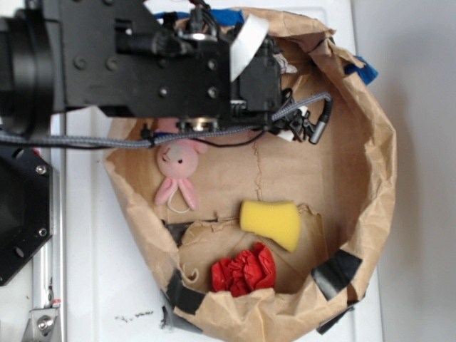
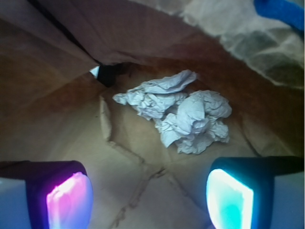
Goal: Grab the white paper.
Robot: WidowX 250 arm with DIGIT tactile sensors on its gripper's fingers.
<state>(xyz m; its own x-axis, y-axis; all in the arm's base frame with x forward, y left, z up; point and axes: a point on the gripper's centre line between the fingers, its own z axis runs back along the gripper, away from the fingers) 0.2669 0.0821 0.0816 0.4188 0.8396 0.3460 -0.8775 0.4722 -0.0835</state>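
Brown paper floor (image 2: 143, 191): white paper (image 2: 178, 114) crumpled, untouched (no writing); hand (image 2: 150, 195) wide apart.

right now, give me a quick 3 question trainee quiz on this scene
1. True or false: the gripper is shut on the white paper.
2. In the exterior view, what lies nearest the yellow sponge? A the red wad B the pink bunny toy
3. In the wrist view, the white paper lies on the brown paper ____.

Key: 1 false, fingers apart and short of it. 2 A. 3 floor.
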